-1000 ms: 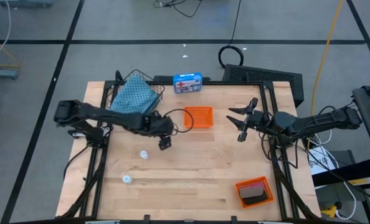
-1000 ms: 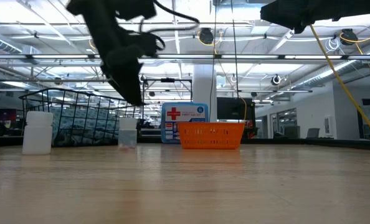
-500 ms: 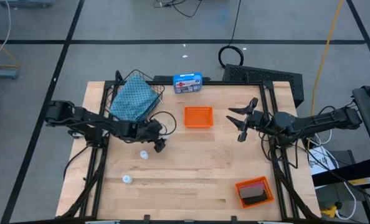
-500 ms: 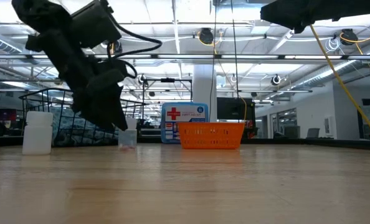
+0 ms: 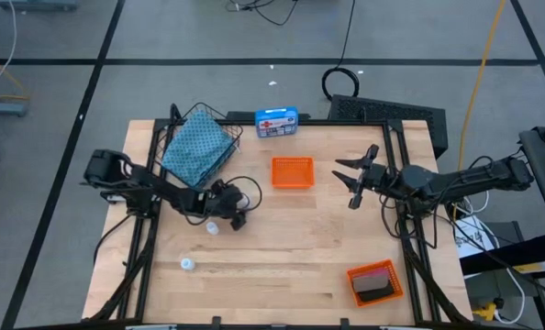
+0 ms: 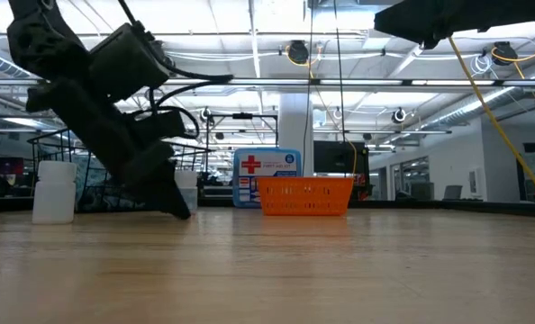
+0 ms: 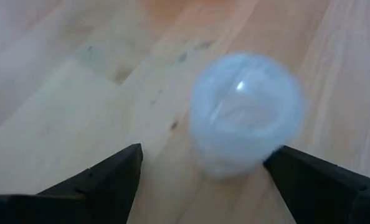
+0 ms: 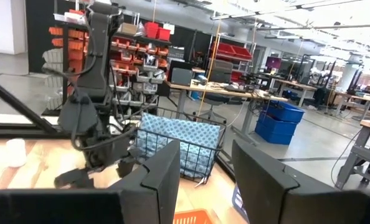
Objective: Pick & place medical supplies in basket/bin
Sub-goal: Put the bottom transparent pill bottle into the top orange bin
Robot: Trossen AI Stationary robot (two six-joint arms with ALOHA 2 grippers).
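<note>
A small white vial (image 7: 244, 112) stands on the wooden table, left of centre (image 5: 213, 227). My left gripper (image 7: 207, 152) is down at the table top, open, with one finger on either side of the vial and a gap to the left one only. A second white vial (image 5: 187, 264) stands nearer the front edge. The dark wire basket (image 5: 219, 121) at the far left holds the folded teal cloth (image 5: 197, 147). My right gripper (image 5: 353, 180) hangs open and high over the table's right half.
A blue box with a red-and-white label (image 5: 276, 121) stands at the far edge. An orange tray (image 5: 292, 172) stands mid-table. Another orange tray (image 5: 375, 282) at the near right holds pink and dark items. Bare wood lies across the near middle.
My left gripper has come down from well above the table toward the table's left edge and a little toward the near edge. It now stands at the table top around the vial, still open. The vial has stayed where it was.
</note>
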